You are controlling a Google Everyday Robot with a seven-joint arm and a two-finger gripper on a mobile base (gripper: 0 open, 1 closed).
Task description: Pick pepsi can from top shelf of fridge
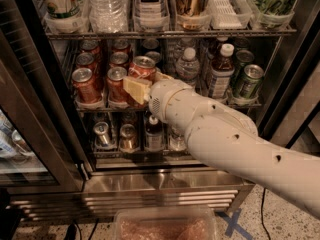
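The robot's hand [149, 83] reaches into the open fridge [150, 181], fingers clasped around a red pepsi can [143, 66] at the front of the middle shelf [250, 104], just beside other red cans [85, 84].

Your gripper [147, 82], cream-white with pale yellow pads, is at the middle shelf [235, 104] of chrome wire, clasped on either side of the pepsi can [143, 69], which is red with white marks and a silver top. Matching red cans [86, 84] stand to its left, and green cans [248, 81] with silver tops stand at the right. Your arm [235, 144] is off-white, dotted with small dark holes. The fridge [165, 181] is steel grey with a ribbed base. The floor [290, 219] is speckled grey, marked by a cross of blue tape [231, 223].
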